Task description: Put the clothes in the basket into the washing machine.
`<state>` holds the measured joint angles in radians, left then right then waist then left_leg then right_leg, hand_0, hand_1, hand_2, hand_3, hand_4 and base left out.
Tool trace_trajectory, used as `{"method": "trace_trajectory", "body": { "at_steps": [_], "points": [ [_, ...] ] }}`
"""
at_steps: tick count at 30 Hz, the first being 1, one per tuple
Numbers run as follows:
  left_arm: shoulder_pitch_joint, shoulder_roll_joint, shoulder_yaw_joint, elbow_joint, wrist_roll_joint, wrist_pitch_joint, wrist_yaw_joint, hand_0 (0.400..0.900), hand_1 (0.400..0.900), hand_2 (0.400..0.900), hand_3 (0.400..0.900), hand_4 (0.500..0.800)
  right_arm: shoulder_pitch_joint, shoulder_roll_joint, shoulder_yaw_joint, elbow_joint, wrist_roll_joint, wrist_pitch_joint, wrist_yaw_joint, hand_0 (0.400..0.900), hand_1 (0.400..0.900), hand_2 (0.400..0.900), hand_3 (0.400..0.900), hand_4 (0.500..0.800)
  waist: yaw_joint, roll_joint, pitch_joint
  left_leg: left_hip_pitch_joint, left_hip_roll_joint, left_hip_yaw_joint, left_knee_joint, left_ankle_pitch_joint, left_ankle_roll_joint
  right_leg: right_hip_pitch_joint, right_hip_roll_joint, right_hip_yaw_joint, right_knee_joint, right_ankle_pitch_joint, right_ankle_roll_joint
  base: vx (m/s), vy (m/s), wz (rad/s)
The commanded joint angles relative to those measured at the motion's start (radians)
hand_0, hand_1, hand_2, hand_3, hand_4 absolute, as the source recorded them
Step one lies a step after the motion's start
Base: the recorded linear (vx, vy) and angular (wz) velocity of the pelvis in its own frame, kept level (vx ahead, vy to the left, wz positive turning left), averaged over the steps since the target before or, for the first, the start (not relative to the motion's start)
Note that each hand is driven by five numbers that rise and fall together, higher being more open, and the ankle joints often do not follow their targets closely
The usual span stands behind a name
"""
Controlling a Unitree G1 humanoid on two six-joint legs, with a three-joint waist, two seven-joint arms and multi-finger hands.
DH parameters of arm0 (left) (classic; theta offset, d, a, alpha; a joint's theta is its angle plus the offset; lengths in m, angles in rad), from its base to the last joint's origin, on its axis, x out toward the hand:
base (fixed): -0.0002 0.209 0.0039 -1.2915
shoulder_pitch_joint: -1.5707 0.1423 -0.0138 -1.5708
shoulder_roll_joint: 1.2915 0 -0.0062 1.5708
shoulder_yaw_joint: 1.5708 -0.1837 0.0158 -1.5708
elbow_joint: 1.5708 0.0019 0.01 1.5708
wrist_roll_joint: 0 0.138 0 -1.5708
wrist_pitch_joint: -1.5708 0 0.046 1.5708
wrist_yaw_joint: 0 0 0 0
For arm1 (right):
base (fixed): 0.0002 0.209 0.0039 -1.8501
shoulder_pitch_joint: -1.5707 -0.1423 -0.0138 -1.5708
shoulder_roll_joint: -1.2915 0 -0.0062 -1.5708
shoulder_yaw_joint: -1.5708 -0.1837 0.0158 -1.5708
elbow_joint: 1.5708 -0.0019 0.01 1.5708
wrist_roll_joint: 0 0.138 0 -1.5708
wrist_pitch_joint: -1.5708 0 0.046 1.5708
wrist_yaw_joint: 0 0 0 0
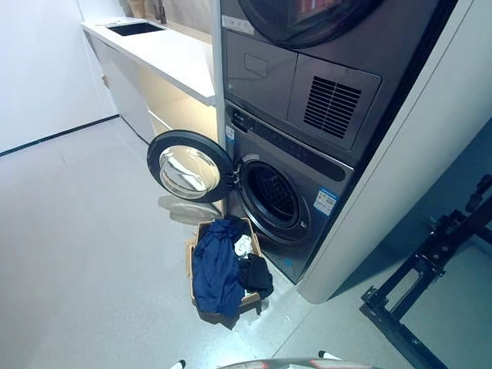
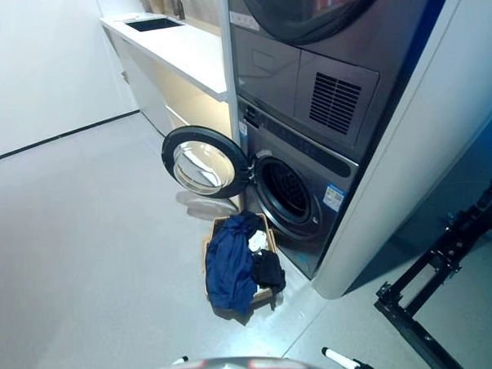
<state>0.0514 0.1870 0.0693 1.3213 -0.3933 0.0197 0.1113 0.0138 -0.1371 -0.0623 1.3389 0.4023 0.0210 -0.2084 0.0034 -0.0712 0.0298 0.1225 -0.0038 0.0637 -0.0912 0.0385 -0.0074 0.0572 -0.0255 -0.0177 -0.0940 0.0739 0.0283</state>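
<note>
Both hands far from basket [image 1: 201, 235]

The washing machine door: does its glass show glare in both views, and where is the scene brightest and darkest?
Left eye view: the open door has pale reflections on its glass; the white counter is brightest, and the drum opening is dark. Right eye view: the same glare on the door; a shadow lies on the floor beside the basket of clothes.
</note>
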Motion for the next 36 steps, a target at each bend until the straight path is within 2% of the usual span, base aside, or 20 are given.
{"method": "trace_trajectory", "body": {
  "at_steps": [1,5,7,10,12,16,20,22,24,28,30,32,33,34,36],
  "points": [
    [-0.087,-0.003,-0.021,0.045,-0.011,-0.016,0.011,0.900,0.900,0.900,0.900,0.800,-0.100,-0.045,-0.013,0.019,0.003,-0.031,-0.009,0.900,0.900,0.900,0.900,0.800,0.006,0.020,0.077,-0.070,-0.035,-0.032,0.129,-0.148,0.035,0.067,-0.012,-0.035,0.013,-0.107,0.077,-0.01,0.160,-0.02],
    [-0.096,0.009,-0.015,0.042,-0.019,-0.018,0.018,0.900,0.900,0.900,0.900,0.800,-0.116,-0.043,-0.024,0.004,0.025,-0.033,-0.007,0.900,0.900,0.900,0.900,0.800,0.009,0.026,0.095,-0.086,-0.041,-0.026,0.142,-0.161,0.063,-0.030,-0.019,-0.016,0.181,-0.124,0.105,-0.03,0.239,-0.15],
    [-0.107,0.022,-0.007,0.035,-0.025,-0.017,0.022,0.900,0.900,0.900,0.900,0.800,-0.126,-0.034,-0.020,-0.015,0.039,-0.035,-0.004,0.900,0.900,0.900,0.900,0.800,0.004,0.027,0.130,-0.082,-0.046,-0.019,0.147,-0.164,0.081,-0.136,-0.032,-0.014,0.380,-0.066,0.132,-0.07,0.278,-0.12],
    [-0.112,0.031,-0.004,0.034,-0.024,-0.015,0.020,0.900,0.900,0.900,0.900,0.800,-0.131,-0.029,-0.019,-0.029,0.050,-0.039,-0.005,0.900,0.900,0.900,0.900,0.800,0.000,0.026,0.155,-0.068,-0.053,-0.016,0.146,-0.168,0.096,-0.194,-0.043,-0.014,0.492,-0.035,0.124,-0.01,0.169,-0.08],
    [-0.115,0.036,-0.001,0.031,-0.027,-0.012,0.020,0.900,0.900,0.900,0.900,0.800,-0.132,-0.022,-0.018,-0.037,0.063,-0.043,-0.007,0.900,0.900,0.900,0.900,0.800,0.003,0.034,0.171,-0.055,-0.051,-0.019,0.150,-0.174,0.102,-0.233,-0.048,-0.023,0.540,-0.052,0.105,0.06,0.138,-0.05],
    [-0.126,0.035,-0.001,0.031,-0.036,-0.015,0.022,0.900,0.900,0.900,0.900,0.800,-0.137,-0.022,-0.013,-0.048,0.073,-0.048,-0.007,0.900,0.900,0.900,0.900,0.800,-0.005,0.038,0.179,-0.027,-0.058,-0.031,0.122,-0.171,0.095,-0.255,-0.015,-0.027,0.392,-0.082,0.091,0.11,0.033,0.07],
    [-0.145,0.027,-0.009,0.026,-0.051,-0.023,0.033,0.900,0.900,0.900,0.900,0.800,-0.144,-0.024,-0.014,-0.057,0.085,-0.054,-0.021,0.900,0.900,0.900,0.900,0.800,-0.014,0.033,0.189,-0.020,-0.061,-0.047,0.092,-0.168,0.077,-0.258,0.011,0.034,0.166,-0.019,0.109,0.14,-0.081,0.16],
    [-0.150,0.023,-0.015,0.023,-0.059,-0.028,0.037,0.900,0.900,0.900,0.900,0.800,-0.144,-0.027,-0.009,-0.062,0.083,-0.054,-0.022,0.900,0.900,0.900,0.900,0.800,-0.013,0.029,0.185,-0.014,-0.061,-0.059,0.083,-0.174,0.066,-0.248,0.010,0.044,0.092,0.012,0.112,0.23,-0.172,0.17],
    [-0.152,0.018,-0.019,0.026,-0.062,-0.025,0.037,0.900,0.900,0.900,0.900,0.800,-0.141,-0.029,-0.004,-0.068,0.080,-0.054,-0.023,0.900,0.900,0.900,0.900,0.800,-0.016,0.028,0.178,0.002,-0.054,-0.076,0.072,-0.180,0.053,-0.243,0.012,0.046,0.089,0.015,0.108,0.29,-0.238,0.25],
    [-0.143,-0.008,-0.025,0.028,-0.077,-0.029,0.040,0.900,0.900,0.900,0.900,0.800,-0.136,-0.046,-0.003,-0.073,0.079,-0.060,-0.025,0.900,0.900,0.900,0.900,0.800,-0.034,0.049,0.144,0.032,-0.009,-0.099,0.078,-0.195,0.022,-0.241,0.035,0.020,0.138,-0.031,0.077,0.36,-0.312,0.25],
    [-0.144,-0.018,-0.031,0.017,-0.091,-0.031,0.042,0.900,0.900,0.900,0.900,0.800,-0.140,-0.060,0.014,-0.076,0.065,-0.063,-0.022,0.900,0.900,0.900,0.900,0.800,-0.042,0.060,0.144,0.004,0.004,-0.104,0.185,-0.188,-0.001,-0.226,0.042,0.002,0.156,-0.068,0.055,0.34,-0.329,0.21],
    [-0.153,-0.025,-0.033,0.010,-0.109,-0.033,0.044,0.900,0.900,0.900,0.900,0.800,-0.145,-0.072,0.019,-0.076,0.062,-0.064,-0.025,0.900,0.900,0.900,0.900,0.800,-0.044,0.062,0.161,-0.070,0.002,-0.097,0.365,-0.147,-0.026,-0.188,0.039,-0.015,0.153,-0.088,0.038,0.20,-0.279,0.27],
    [-0.161,-0.030,-0.041,-0.008,-0.125,-0.042,0.052,0.900,0.900,0.900,0.900,0.800,-0.146,-0.079,0.020,-0.082,0.063,-0.070,-0.027,0.900,0.900,0.900,0.900,0.800,-0.042,0.058,0.182,-0.142,0.003,-0.086,0.502,-0.103,-0.038,-0.161,0.032,-0.029,0.151,-0.094,0.024,0.11,-0.294,0.45],
    [-0.171,-0.032,-0.048,-0.022,-0.131,-0.042,0.049,0.900,0.900,0.900,0.900,0.800,-0.150,-0.086,0.023,-0.087,0.062,-0.071,-0.030,0.900,0.900,0.900,0.900,0.800,-0.038,0.052,0.200,-0.192,0.004,-0.068,0.582,-0.082,-0.040,-0.148,0.027,-0.036,0.153,-0.103,0.013,0.10,-0.291,0.43],
    [-0.172,-0.034,-0.049,-0.016,-0.139,-0.040,0.050,0.900,0.900,0.900,0.900,0.800,-0.159,-0.090,0.027,-0.083,0.061,-0.067,-0.031,0.900,0.900,0.900,0.900,0.800,-0.036,0.047,0.209,-0.240,0.014,-0.041,0.624,-0.091,-0.031,-0.123,0.025,-0.045,0.149,-0.122,-0.001,0.12,-0.215,0.18]
  ]
}}
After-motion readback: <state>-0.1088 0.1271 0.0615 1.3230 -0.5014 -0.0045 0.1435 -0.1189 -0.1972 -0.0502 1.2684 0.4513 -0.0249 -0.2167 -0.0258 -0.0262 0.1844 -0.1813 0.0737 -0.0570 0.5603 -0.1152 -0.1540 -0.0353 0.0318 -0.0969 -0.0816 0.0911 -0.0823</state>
